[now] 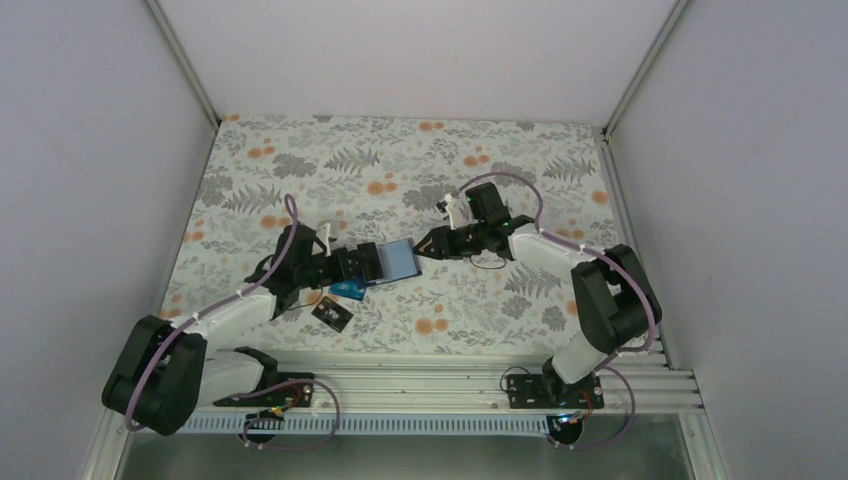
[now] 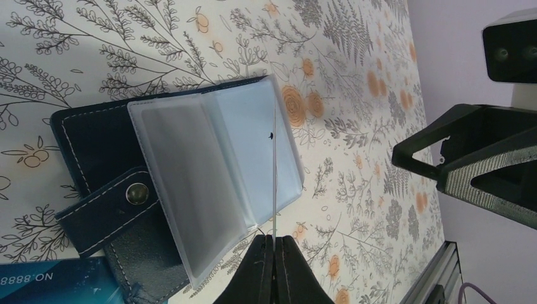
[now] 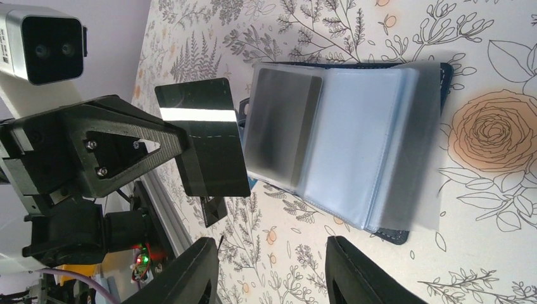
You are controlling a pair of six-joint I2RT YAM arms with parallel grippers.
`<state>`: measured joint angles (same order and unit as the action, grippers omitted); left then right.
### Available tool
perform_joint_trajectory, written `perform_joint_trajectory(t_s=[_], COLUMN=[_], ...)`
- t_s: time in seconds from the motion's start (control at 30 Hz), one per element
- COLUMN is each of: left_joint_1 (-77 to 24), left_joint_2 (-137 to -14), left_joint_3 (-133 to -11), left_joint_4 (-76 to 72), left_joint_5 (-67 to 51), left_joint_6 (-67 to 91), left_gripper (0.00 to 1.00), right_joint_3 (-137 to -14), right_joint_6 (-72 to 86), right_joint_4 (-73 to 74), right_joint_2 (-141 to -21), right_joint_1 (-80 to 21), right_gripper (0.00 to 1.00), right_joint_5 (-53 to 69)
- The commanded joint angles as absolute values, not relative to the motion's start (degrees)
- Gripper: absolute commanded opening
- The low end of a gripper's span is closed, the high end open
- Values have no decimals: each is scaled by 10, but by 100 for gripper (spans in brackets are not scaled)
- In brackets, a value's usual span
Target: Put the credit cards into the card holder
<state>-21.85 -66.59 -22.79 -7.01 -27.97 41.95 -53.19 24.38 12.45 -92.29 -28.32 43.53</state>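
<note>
left gripper [image 2: 273, 244] stretched rightward, clamped on black card [image 3: 201, 126] | card holder [image 3: 354, 139] just right, open | right gripper [image 3: 272, 266] parted, empty, right of holder

The desk [image 1: 520, 160] carried a floral-patterned cover. The card holder [image 1: 400, 260] lay open on it near the middle, clear sleeves uppermost. A teal-blue card [image 1: 350, 290] lay at its near-left corner. A black card [image 1: 331, 315] lay nearer the front edge.

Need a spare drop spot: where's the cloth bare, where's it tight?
Bare: cloth between card holder and back wall; also between holder and rail. Crowded: left gripper and right gripper at the holder, teal card and loose black card just nearer.
</note>
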Motion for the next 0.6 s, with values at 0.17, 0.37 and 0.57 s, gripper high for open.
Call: perform_joint_trajectory(t_s=[0.17, 0.37, 0.57], left_joint_1=[-214, -215, -215], left_joint_2=[-718, -770, -808], left_joint_3=[-223, -228, -233], left_joint_4=[-151, -203, -230], left_joint_5=[-280, -284, -281], left_joint_6=[455, 481, 493], left_gripper=[3, 2, 2], right_joint_3=[-548, -569, -579], right_joint_6=[247, 249, 250], right_joint_4=[92, 87, 82], right_joint_2=[-976, -999, -1021], right_joint_1=[-279, -279, -279], right_gripper=[43, 42, 41], right_joint_5=[442, 441, 441])
